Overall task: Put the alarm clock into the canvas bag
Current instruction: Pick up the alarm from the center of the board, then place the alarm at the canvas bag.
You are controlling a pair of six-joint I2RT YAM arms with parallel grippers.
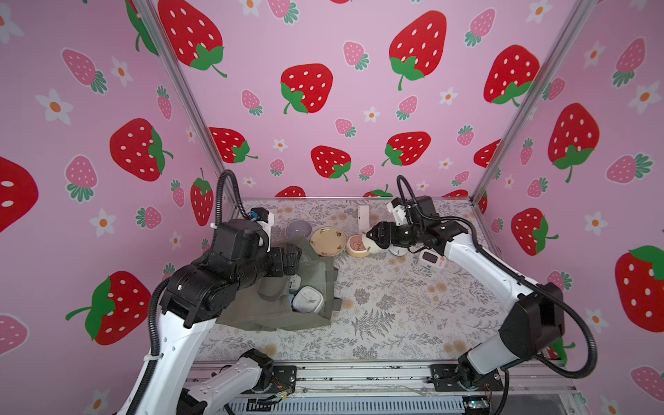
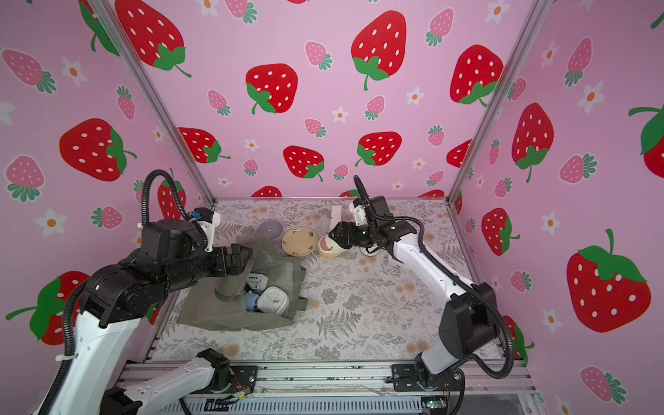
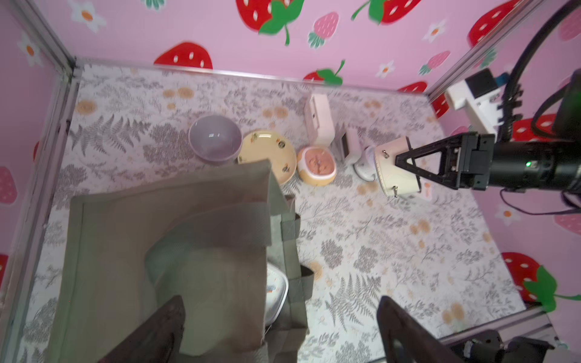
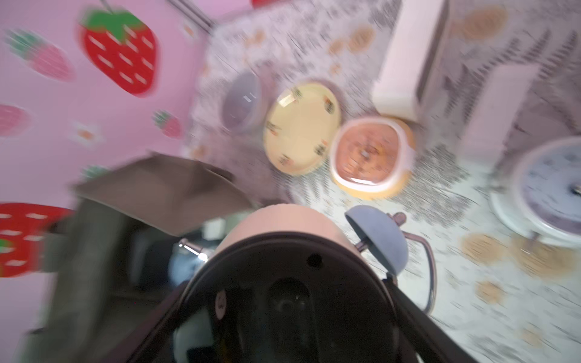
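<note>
2 arms (image 1: 478,266) — white links, black joints.

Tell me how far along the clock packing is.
Done: a white clock lies inside the canvas bag. In hand: the right gripper holds a cream alarm clock near the yellow plate. Remaining: carry it over and drop it in; the left gripper is open above the bag.

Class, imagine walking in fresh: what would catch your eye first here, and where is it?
Pink walls printed with big red strawberries surround everything. On the left of the floral table slumps the olive-grey fabric canvas bag, a white square clock visible inside. Farther back, the right gripper clamps a cream round alarm clock.
</note>
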